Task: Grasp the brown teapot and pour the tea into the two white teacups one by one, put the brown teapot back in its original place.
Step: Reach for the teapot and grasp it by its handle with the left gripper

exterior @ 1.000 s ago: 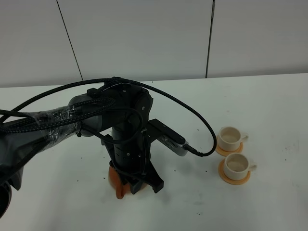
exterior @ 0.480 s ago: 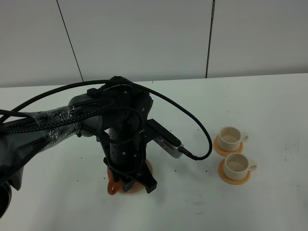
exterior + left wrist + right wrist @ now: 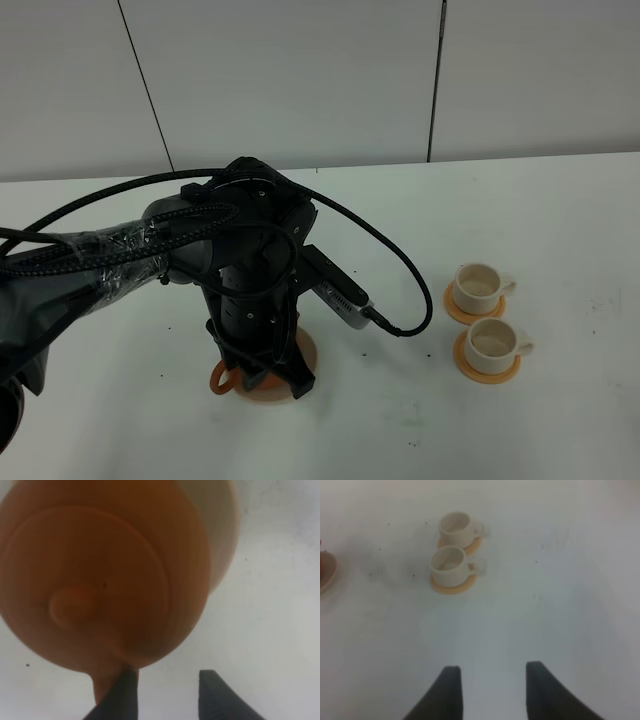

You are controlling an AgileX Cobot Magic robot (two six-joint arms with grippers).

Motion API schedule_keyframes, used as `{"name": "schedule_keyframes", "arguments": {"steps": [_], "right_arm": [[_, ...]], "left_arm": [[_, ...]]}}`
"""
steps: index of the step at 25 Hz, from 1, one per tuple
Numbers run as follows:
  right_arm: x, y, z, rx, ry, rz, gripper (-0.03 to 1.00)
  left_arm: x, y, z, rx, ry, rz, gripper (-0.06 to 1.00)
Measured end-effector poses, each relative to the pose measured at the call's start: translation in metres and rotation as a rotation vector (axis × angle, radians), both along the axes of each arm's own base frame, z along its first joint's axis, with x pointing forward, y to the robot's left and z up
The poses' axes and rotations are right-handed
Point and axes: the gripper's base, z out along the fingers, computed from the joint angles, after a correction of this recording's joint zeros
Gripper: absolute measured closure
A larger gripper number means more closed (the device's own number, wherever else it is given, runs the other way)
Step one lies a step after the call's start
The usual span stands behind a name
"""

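left gripper (image 3: 167, 677) jaws half apart, bare table between them; brown teapot (image 3: 100, 575) just ahead, handle against one finger, grip unclear. Pot lower left of overhead frame, over trivet (image 3: 222, 535); a second ago the pot was further right, trivet hidden

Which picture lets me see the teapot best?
The left wrist view: the brown teapot fills it, lid and knob clear. In the exterior high view the left arm hides all but its loop handle. The right wrist view shows only a brownish sliver at the edge.
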Motion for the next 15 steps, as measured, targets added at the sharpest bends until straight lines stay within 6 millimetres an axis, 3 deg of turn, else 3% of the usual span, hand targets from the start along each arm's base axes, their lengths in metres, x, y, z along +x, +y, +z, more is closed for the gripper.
{"name": "schedule_keyframes", "arguments": {"steps": [15], "right_arm": [[0.0000,0.0000,0.0000,0.000,0.000,0.000,0.67]], "left_arm": [[-0.0011,0.0003,0.0058,-0.009,0.001,-0.018,0.58]]}}
